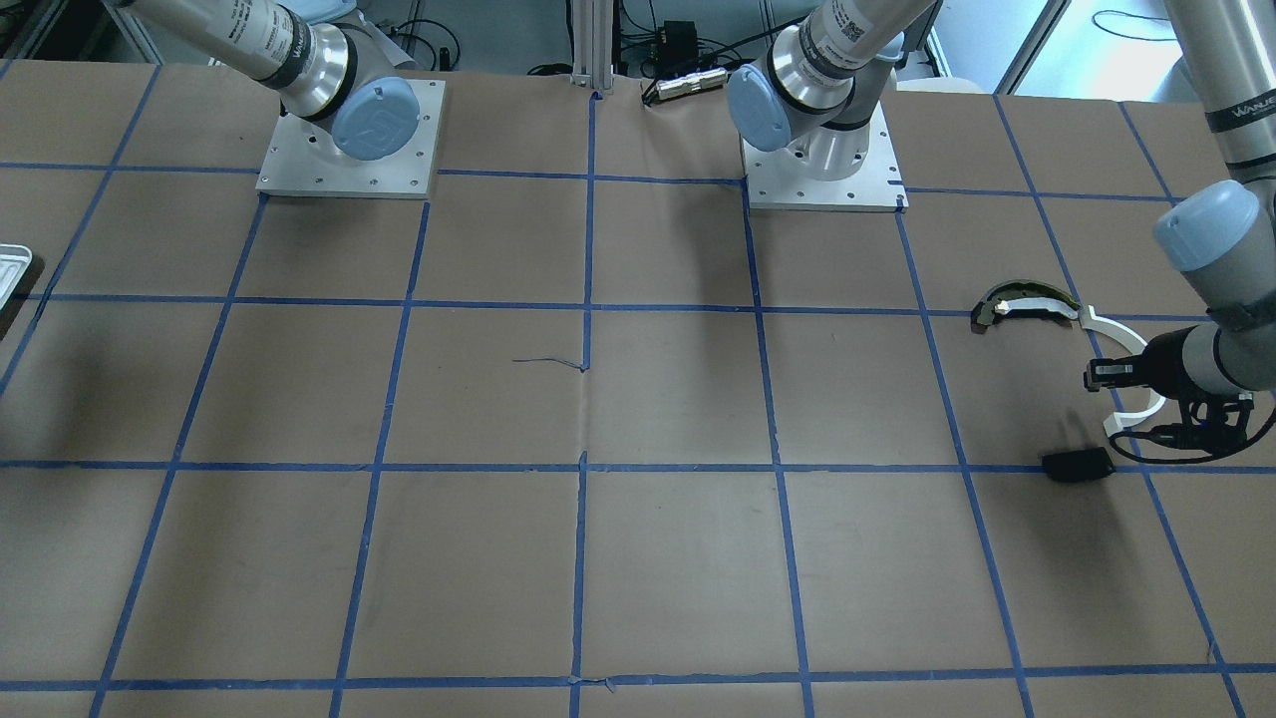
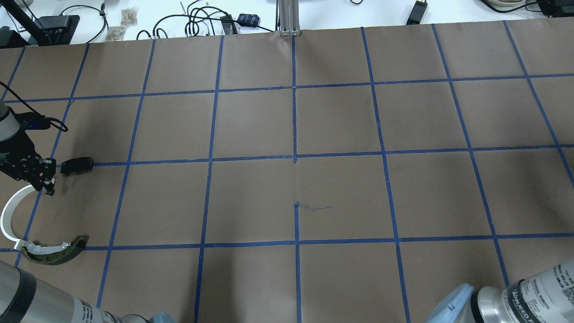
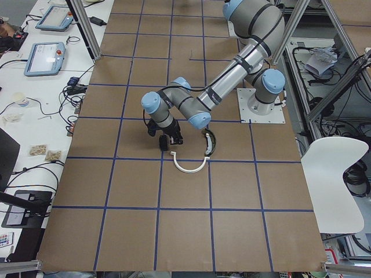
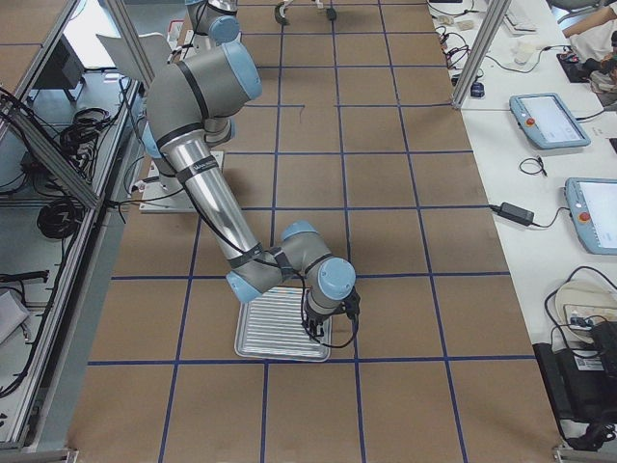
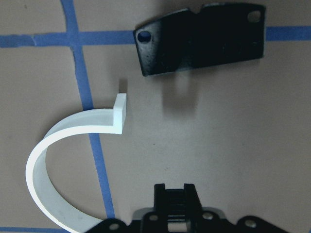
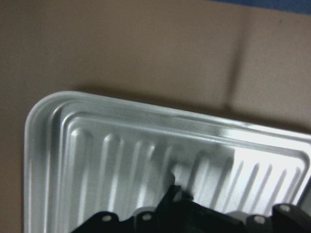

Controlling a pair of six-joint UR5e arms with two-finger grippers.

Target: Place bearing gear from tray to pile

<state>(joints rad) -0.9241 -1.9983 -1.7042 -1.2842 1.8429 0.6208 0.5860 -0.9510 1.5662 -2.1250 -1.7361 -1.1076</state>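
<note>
The tray [image 4: 270, 328] is pale, ribbed and silver; it lies near the table's right end, and its corner fills the right wrist view [image 6: 121, 145]. I see a small black gear between my left gripper's fingers. My right gripper [image 6: 176, 191] is low over the tray, with its fingers together. The pile lies at the left end: a white arc strip [image 2: 5, 215], a dark curved piece [image 2: 54, 251] and a small black plate [image 2: 77, 165]. My left gripper [image 2: 47, 188] hovers by the arc's end, slightly open, with the plate [image 5: 204, 39] and the arc [image 5: 48, 150] ahead of it.
The table is covered in brown paper with a blue tape grid. Both arm bases [image 1: 349, 140] stand on plates at the robot side. Only the tray's edge [image 1: 10, 264] shows in the front view. Cables and boxes lie beyond the far edge [image 2: 202, 22].
</note>
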